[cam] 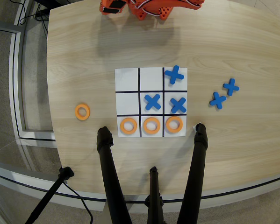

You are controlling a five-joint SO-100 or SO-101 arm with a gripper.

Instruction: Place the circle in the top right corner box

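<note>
Three orange circles lie in the sheet's bottom row in the overhead view: one at the left (128, 126), one in the middle (151, 126), one at the right (174, 124). Another circle (82, 111) rests on the bare wood left of the sheet. As this view shows it, the top right corner box (182, 87) holds a blue cross (174, 74); the top left cell (126, 79) is bare. The orange arm is folded at the table's far edge, and only part of its gripper (112, 8) shows, far from every ring; its jaws are not readable.
Blue crosses lie in the centre cell (152, 101) and the middle right cell (178, 105). Two loose crosses (217, 100) (231, 87) sit right of the sheet. Black stand legs (107, 172) (198, 168) cross the table's near edge.
</note>
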